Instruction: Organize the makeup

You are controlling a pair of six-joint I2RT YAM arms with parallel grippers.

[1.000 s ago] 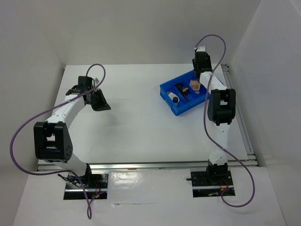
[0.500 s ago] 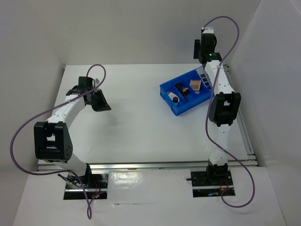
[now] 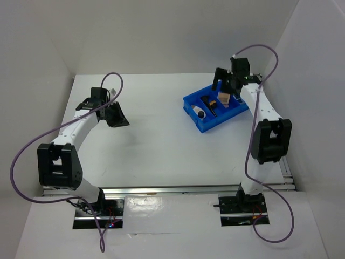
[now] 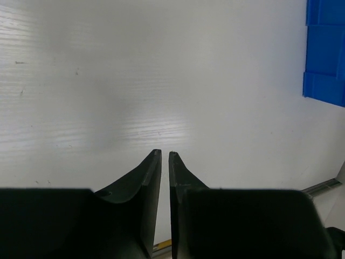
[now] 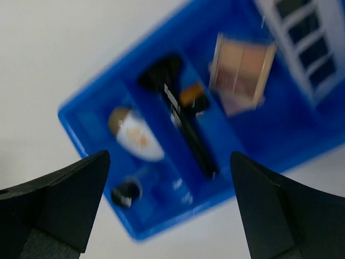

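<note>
Makeup (image 5: 240,70) is being carried in the blue bin (image 3: 213,123) at the far right of the tabletop (image 3: 156,135), directly beneath the right fingers (image 5: 59,199), which are being held wide apart and empty. The black brush (image 5: 186,127) is being framed between them, its long axis running diagonally across their gap. The left fingers (image 4: 145,183), slightly parted and empty, are being held well apart from the bin, over the tabletop.
</note>
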